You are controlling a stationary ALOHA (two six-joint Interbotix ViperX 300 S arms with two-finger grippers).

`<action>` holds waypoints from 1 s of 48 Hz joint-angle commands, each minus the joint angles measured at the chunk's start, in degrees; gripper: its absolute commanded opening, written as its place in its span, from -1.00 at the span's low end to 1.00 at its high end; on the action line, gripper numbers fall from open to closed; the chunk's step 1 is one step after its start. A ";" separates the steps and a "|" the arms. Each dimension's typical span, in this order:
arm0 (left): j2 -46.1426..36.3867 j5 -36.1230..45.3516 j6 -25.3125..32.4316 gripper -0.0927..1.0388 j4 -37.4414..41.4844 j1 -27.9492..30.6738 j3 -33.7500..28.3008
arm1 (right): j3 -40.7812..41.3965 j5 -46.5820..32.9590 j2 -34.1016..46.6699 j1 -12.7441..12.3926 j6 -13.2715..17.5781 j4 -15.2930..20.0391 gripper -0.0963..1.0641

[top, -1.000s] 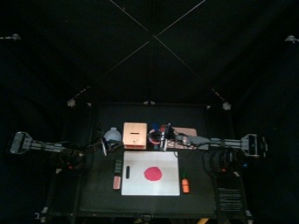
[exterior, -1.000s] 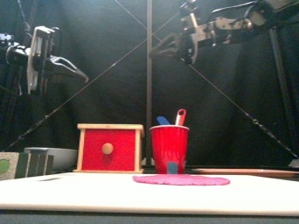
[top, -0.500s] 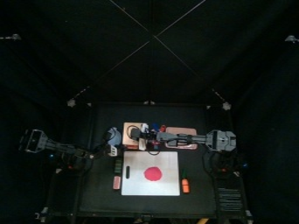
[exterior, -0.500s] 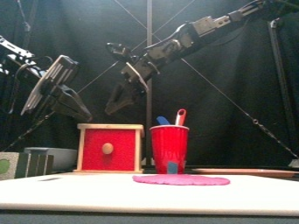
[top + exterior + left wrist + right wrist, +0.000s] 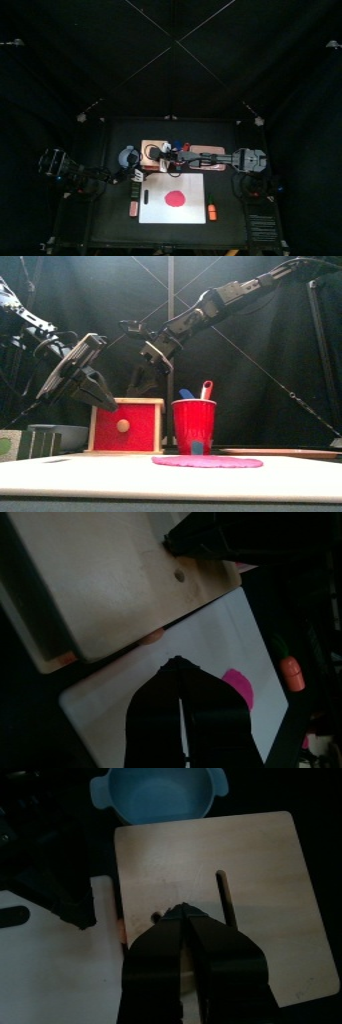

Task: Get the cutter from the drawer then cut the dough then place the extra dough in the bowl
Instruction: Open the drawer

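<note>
One black tabletop (image 5: 104,222), carrying all items below.

Two black arms, one from each side, both tools raised above the tabletop's back half.
- Right tool (image 5: 181,916): jaws pressed together, nothing between them; it hangs over the top of the wooden box.
- Left tool (image 5: 175,662): jaws likewise closed and empty; it is tilted, with its tips over the back edge of the board, just in front of the box.

One white cutting board (image 5: 154,210), flat, below the left tool and extending forward from it.

One pale wooden box (image 5: 261,878), directly beneath the right tool and just behind the left tool. Its red drawer front (image 5: 107,426) faces the front and sits flush in the frame.

One blue-grey bowl (image 5: 158,793), two small handles, beside the box on the side away from the right arm's base, near the left tool, lower than both tools.

One red cup (image 5: 194,424), upright, beside the box under the right arm. It holds one blue toy knife (image 5: 186,394) and one red toy knife (image 5: 206,388).

One flat red dough disc (image 5: 174,197), mid-board, forward of both tools, untouched.

Two small orange toy foods (image 5: 132,208) (image 5: 211,211), one off each side edge of the board, well forward of the tools.
</note>
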 commanded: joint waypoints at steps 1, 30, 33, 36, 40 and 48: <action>-0.09 -0.35 -0.09 0.12 -1.41 -0.09 -1.58 | 0.53 0.88 -0.62 -0.09 0.00 -0.62 -0.78; 6.68 -1.23 -0.09 0.77 -10.46 1.41 -5.63 | 1.05 2.29 -0.62 0.09 0.18 -1.58 -0.78; 7.38 -2.20 0.00 0.77 -10.37 1.93 -5.98 | 1.05 2.29 -0.53 0.18 0.26 -1.58 -0.78; 8.00 -2.99 0.00 0.77 -10.37 2.37 -6.24 | 1.14 2.29 -0.53 0.18 0.35 -1.58 -0.78; 8.79 -3.87 0.00 0.77 -10.37 3.16 -6.42 | 1.23 2.29 -0.44 0.18 0.44 -1.58 -0.78; 9.49 -5.36 0.09 0.75 -10.37 4.48 -6.42 | 1.23 2.29 -0.35 0.18 0.53 -1.58 -0.78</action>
